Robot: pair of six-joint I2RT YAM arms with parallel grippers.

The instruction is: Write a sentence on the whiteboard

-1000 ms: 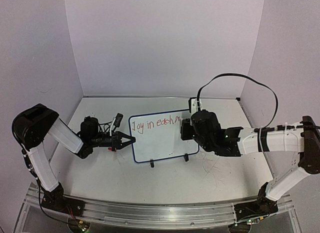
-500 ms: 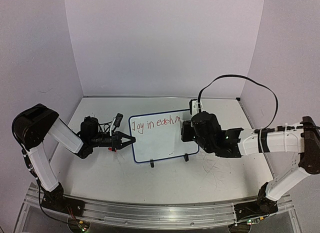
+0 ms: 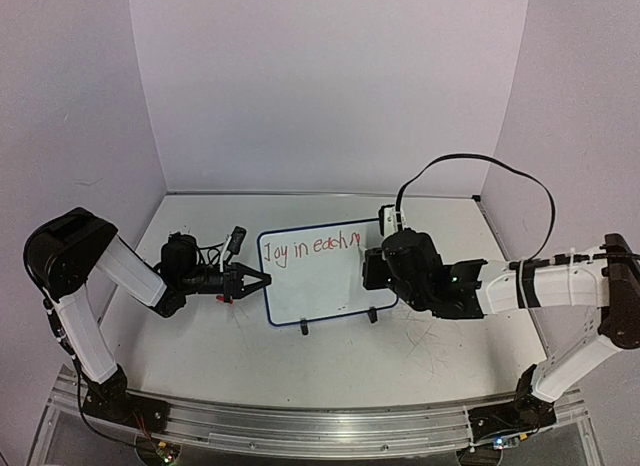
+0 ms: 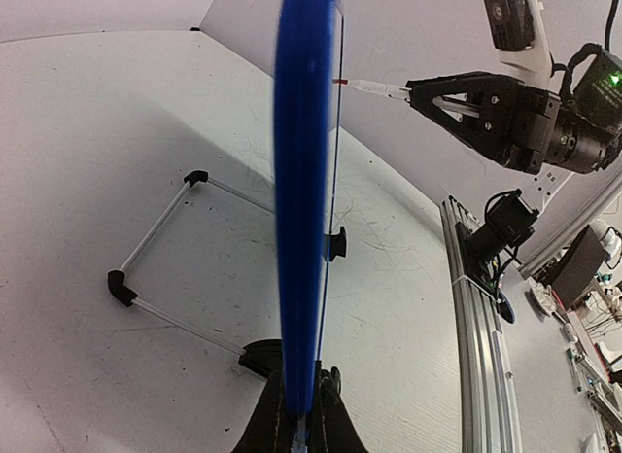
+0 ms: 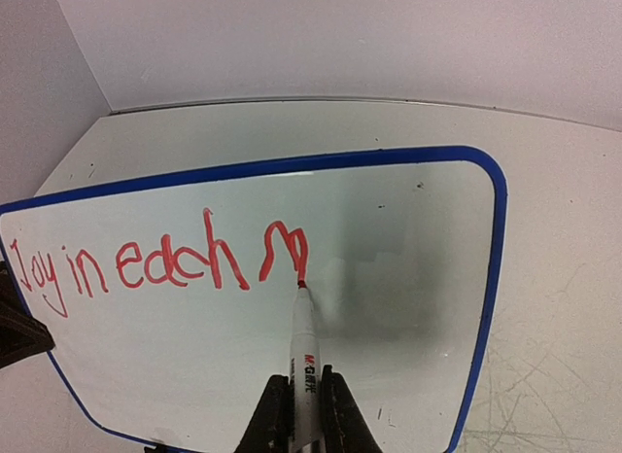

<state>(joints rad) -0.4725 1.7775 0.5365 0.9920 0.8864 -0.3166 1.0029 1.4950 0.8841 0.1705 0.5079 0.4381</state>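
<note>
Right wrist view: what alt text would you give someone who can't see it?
A marker held in the right gripper presses its red tip to a blue-rimmed whiteboard, at the end of red handwriting reading "Joy in each m". The board stands on a scuffed white table.

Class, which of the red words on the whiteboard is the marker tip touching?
The lone letter m, rightmost on the whiteboard; the marker tip meets its last stroke. Joy, in, each lie left.
</note>
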